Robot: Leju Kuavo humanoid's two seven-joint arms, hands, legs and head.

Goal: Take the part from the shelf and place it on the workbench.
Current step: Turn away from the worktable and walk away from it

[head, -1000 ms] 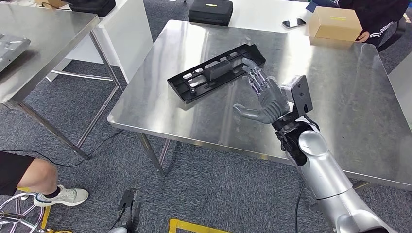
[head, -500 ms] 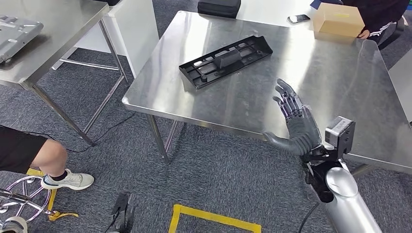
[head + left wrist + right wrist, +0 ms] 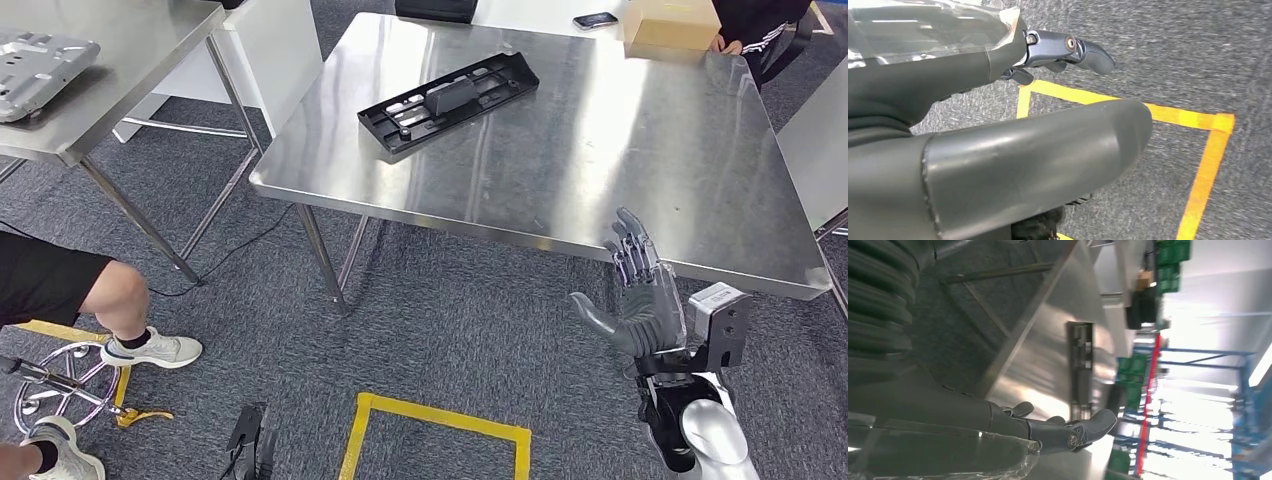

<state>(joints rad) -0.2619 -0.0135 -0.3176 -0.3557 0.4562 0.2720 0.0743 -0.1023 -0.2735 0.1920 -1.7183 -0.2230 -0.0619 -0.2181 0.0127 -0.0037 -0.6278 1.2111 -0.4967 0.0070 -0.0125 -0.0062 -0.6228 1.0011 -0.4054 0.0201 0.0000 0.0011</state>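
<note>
The black plastic part (image 3: 448,102) lies flat on the steel workbench (image 3: 560,190), near its far left side, and nothing touches it. My right hand (image 3: 640,295) is off the bench, below its near edge and over the carpet, with its fingers spread and nothing in it. The right wrist view looks past the dark fingers (image 3: 1068,432) to the part (image 3: 1080,370) on the bench top. My left hand (image 3: 255,445) hangs low by the floor. In the left wrist view its fingers (image 3: 1068,47) are stretched out and hold nothing.
A second steel table (image 3: 110,90) at the left carries a silver metal plate (image 3: 40,60). A seated person's leg and shoe (image 3: 130,320) and a stool base (image 3: 60,390) are at lower left. A cardboard box (image 3: 668,25), a phone (image 3: 594,19) and another person (image 3: 760,30) are at the bench's far edge. Yellow tape (image 3: 430,420) marks the carpet.
My right hand has drawn back from beside the part and dropped below the bench's near edge. The camera has shifted; the part lies where it was on the bench.
</note>
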